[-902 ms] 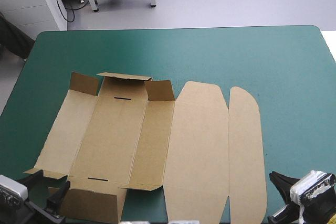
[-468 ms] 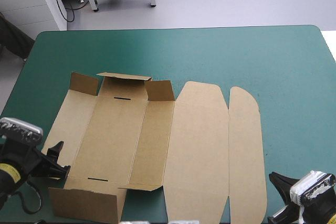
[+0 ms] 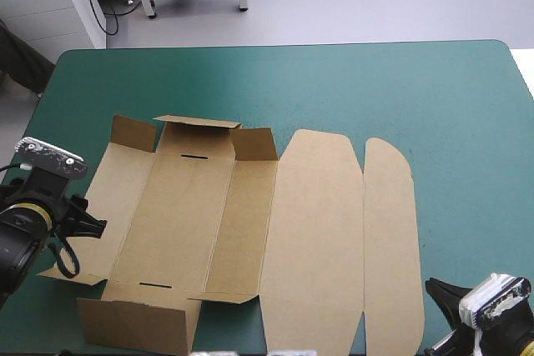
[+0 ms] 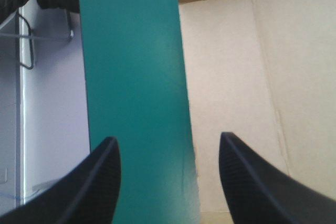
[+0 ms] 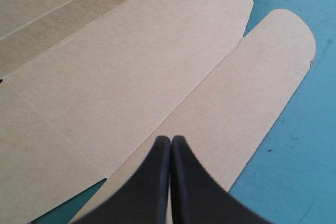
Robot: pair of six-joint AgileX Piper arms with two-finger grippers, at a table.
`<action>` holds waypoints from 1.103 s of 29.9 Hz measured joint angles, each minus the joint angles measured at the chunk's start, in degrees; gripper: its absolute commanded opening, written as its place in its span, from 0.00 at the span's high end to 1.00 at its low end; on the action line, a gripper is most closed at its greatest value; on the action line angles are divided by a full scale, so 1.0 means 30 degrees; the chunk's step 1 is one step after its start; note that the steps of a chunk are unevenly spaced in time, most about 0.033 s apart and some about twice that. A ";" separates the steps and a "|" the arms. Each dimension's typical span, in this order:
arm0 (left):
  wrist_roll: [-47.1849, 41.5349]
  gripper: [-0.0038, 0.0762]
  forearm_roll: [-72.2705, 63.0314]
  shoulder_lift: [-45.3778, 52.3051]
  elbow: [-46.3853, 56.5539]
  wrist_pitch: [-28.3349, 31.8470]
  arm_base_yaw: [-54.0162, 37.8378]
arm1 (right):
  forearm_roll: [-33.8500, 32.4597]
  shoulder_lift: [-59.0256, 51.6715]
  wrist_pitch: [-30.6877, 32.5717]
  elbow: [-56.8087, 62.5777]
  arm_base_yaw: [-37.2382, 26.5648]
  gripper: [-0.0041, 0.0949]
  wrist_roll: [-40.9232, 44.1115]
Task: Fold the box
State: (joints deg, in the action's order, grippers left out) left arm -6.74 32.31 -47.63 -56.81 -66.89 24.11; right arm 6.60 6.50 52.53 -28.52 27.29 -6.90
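- Left gripper (image 4: pixel 168 137): fingers wide apart, nothing between them. In the high view it sits at mid-left of the frame, at the left edge of the box (image 3: pixel 192 214).
- One left finger hangs over the teal-green cover (image 4: pixel 131 77), the other over the brown side panel (image 4: pixel 226 77); the panel's edge runs between the two.
- Right gripper (image 5: pixel 170 139): fingers pressed together in a point, holding nothing. In the high view it is in the lower right corner of the frame, off the board.
- Right fingertips point at an angle to the crease between the lid panel (image 5: pixel 131 72) and the narrow rounded strip (image 5: pixel 262 72).
- Box lies opened out at centre of the frame, mostly flat on the cover.
- Two corner flaps (image 3: pixel 133 132) and a short end flap (image 3: pixel 198 122) stand up at the far end.
- Near end wall (image 3: pixel 138 323) is raised, lower left of the frame.
- Lid panel and strip lie flat, right of centre.
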 measured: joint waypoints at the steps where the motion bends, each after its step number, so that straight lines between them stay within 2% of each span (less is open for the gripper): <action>1: -0.0043 0.55 0.0159 -0.0084 -0.0022 -0.0015 -0.0431 | 0.0000 0.0000 0.0016 0.0000 0.0000 0.98 -0.0016; 5: 0.0133 0.67 -0.0284 -0.0296 -0.0029 0.0120 -0.2548 | 0.0012 0.0000 0.0016 0.0000 0.0000 0.98 -0.0016; 7: 0.0729 0.70 -0.1332 -0.0519 -0.0044 0.0468 -0.3843 | 0.0012 0.0000 0.0020 0.0000 0.0000 0.98 -0.0016; 20: 0.4486 0.70 -0.6665 -0.5465 -0.0044 0.2378 -1.2291 | 0.0012 0.0000 0.0225 0.0000 0.0000 0.98 -0.0016; 25: 0.5924 0.70 -0.7892 -0.7020 -0.0044 0.3301 -1.3224 | 0.0345 0.0000 0.0290 0.0000 0.0000 0.98 -0.0016; 33: 0.6161 0.73 -0.8010 -0.7929 -0.0044 0.4147 -1.3309 | 0.0661 0.0000 0.0290 0.0000 0.0000 0.98 -0.0016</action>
State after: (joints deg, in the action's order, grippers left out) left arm 11.74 8.28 -71.42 -56.94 -54.45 -15.81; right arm 8.59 6.50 53.39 -28.52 27.29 -6.95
